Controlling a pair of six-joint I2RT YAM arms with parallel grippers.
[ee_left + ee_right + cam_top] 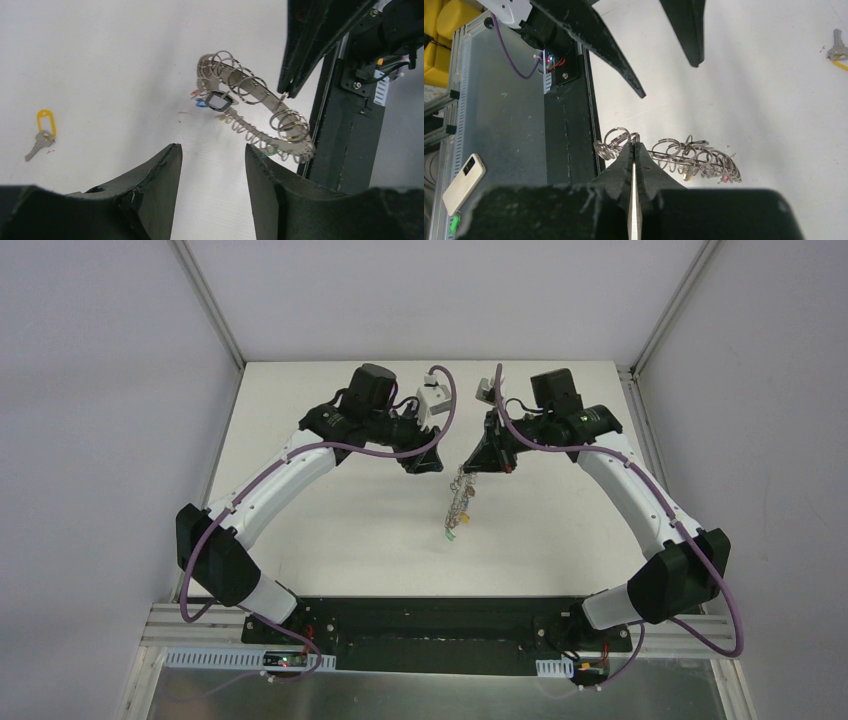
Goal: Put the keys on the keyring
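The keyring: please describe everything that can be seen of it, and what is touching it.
The keyring is a large flat grey metal ring, fringed all round with small silver wire loops. Tiny keys with red, blue and green heads and a dark square tag hang from them. The right fingers, shut on its rim, hold it up, tilted, over the table. The open left fingers are near but apart. Whether its low end touches the table is unclear.

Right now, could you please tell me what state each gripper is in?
Left gripper: open, holding nothing.
Right gripper: shut on the large flat grey metal keyring fringed with silver wire loops.
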